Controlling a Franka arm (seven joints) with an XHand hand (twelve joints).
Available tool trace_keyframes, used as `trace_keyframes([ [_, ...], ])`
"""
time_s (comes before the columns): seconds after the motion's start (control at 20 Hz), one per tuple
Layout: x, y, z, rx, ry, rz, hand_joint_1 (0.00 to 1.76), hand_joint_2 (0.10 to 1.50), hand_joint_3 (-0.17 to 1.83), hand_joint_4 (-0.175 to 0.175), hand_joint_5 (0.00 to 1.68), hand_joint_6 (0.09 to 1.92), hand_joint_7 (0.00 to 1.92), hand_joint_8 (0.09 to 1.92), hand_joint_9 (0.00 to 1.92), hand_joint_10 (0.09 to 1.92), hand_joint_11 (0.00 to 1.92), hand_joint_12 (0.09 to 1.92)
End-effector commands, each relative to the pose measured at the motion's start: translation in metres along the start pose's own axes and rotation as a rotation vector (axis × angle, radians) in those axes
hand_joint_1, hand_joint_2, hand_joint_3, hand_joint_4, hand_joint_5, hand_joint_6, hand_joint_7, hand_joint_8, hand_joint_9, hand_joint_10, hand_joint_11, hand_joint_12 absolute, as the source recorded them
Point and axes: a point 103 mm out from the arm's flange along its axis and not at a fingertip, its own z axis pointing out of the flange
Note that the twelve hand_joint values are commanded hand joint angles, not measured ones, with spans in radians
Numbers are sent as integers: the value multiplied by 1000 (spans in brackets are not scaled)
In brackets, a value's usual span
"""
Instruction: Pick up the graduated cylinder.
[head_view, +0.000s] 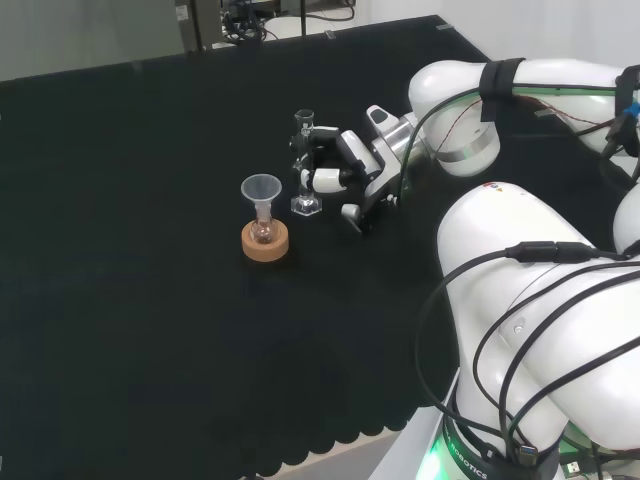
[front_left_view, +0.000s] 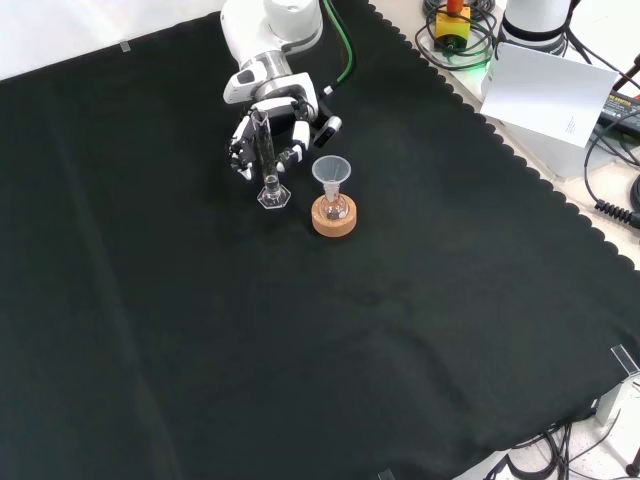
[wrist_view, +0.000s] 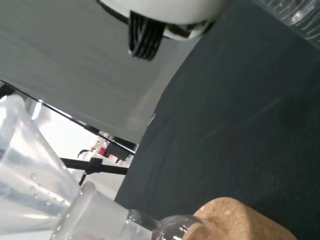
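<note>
The graduated cylinder (head_view: 304, 165) stands upright on the black bench (head_view: 130, 300), its long axis vertical, and the hand (head_view: 345, 175) is right against it: in the head view the hand comes in from the cylinder's right side, and in the front view the cylinder (front_left_view: 267, 165) stands just in front of the hand (front_left_view: 270, 130), which reaches down from the top of that view. The fingers (head_view: 325, 180) are curled in around the middle of the tube, so I would call the hand closed about the cylinder, though from where I stand I cannot tell how fully the fingers bear on the glass. The base still looks to rest on the cloth, so the lift appears not yet done; it would need to go straight up along the tube's axis. The cylinder is slim, clear and hard to see, with a flat, angular clear foot and a small lip at the top. Just beside it, to the left in the head view, a small flask (head_view: 264, 232) carrying a clear funnel (head_view: 261, 188) sits on a cork ring (head_view: 265, 243), near enough that a sideways swing could knock it.
</note>
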Motion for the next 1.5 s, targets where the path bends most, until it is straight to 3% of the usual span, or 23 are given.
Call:
trace_keyframes([
  [0.05,0,-1,1,-9,20,1,1111,670,679,-10,712,724,646,647,954,359,636,1170],
  [0.5,1,-3,-2,-24,8,2,1101,667,686,-6,729,743,671,673,970,391,650,1194],
  [0.75,2,-1,-3,-40,-5,10,1125,715,676,5,845,675,792,629,1102,352,731,1147],
  [0.85,3,0,-2,-45,-26,15,1112,897,394,-13,943,885,891,617,1187,322,784,1127],
  [0.95,3,0,-5,-48,-30,25,1121,1003,182,-36,1010,920,1033,556,1294,258,876,1075],
  [1.05,3,0,-9,-48,-41,29,1215,1064,61,-128,1010,938,1042,798,1359,200,962,1023],
  [1.15,4,1,-15,-36,-57,25,1252,1087,19,-164,1003,951,1031,914,1384,175,1011,1006],
  [1.5,9,3,-28,5,-84,-1,1265,1095,4,-175,999,955,1025,956,1400,158,1049,990],
])
